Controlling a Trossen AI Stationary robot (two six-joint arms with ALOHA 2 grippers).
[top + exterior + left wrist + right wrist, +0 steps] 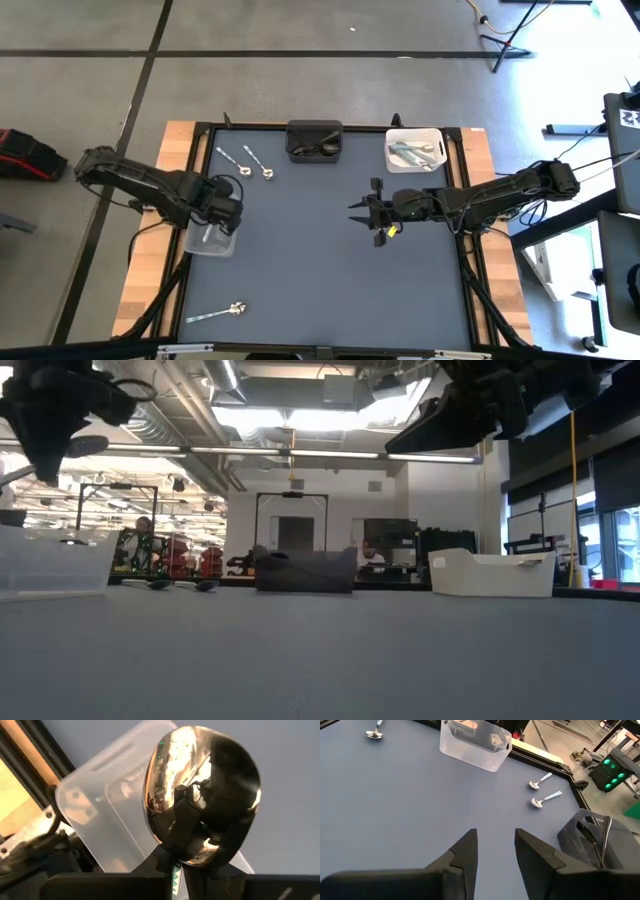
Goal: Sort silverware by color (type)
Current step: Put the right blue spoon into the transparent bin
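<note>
At the left of the high view the left gripper (222, 216) pinches a shiny silver metal spoon (200, 795) over the clear plastic bin (211, 240), the right gripper (362, 212) waits spread mid-table, and three silver spoons (243, 160) look unsorted.

In the left wrist view the spoon (202, 805) shows only its bowl; the handle is hidden between the fingers (170, 870) at 6 o'clock. Seen from overhead, the pieces in the black bin (314, 140) and white bin (413, 150) are too small to count. The clear bin (212, 241) is partly covered by the left gripper (228, 215).
</note>
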